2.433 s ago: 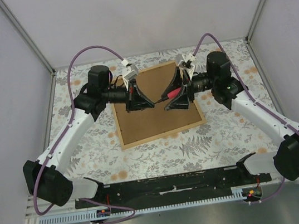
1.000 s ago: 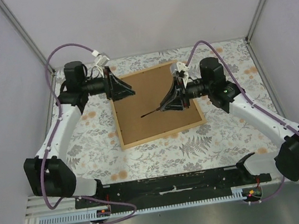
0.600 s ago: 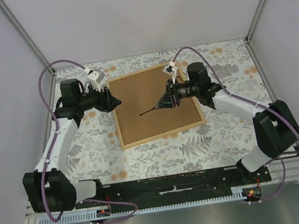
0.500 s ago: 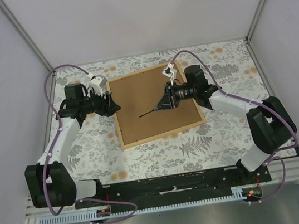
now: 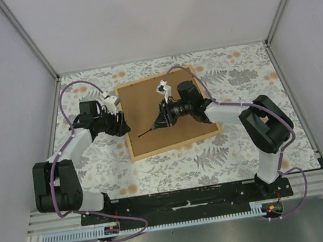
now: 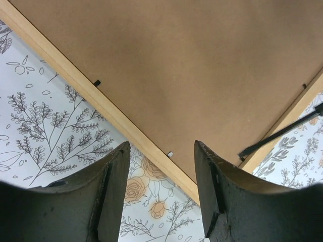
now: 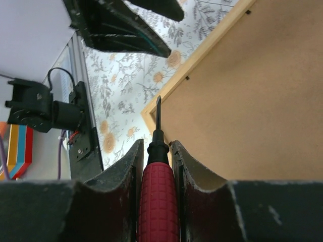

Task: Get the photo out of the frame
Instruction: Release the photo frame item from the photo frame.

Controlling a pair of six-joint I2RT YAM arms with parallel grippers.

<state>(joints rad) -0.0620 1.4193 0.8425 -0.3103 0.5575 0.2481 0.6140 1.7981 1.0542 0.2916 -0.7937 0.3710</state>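
The frame (image 5: 174, 104) lies back side up on the floral table, its brown board ringed by thin tan wooden strips (image 6: 126, 121). The photo is hidden under that board. My left gripper (image 5: 123, 126) hovers open over the frame's left strip (image 6: 161, 146), with nothing between its fingers and small clips (image 6: 170, 154) showing on the strip. My right gripper (image 5: 160, 123) is shut on a red-handled screwdriver (image 7: 158, 201). Its thin dark shaft (image 5: 148, 131) points over the board toward the frame's near-left edge (image 7: 151, 113).
A floral cloth (image 5: 94, 161) covers the table around the frame. The black mounting rail (image 5: 185, 198) runs along the near edge, and enclosure walls stand on the other three sides. My left gripper's fingers (image 7: 121, 30) hang just beyond the screwdriver tip.
My right gripper has carried the screwdriver leftward across the board toward the left strip. My left gripper has dropped from over the middle of the board to the middle of the left edge.
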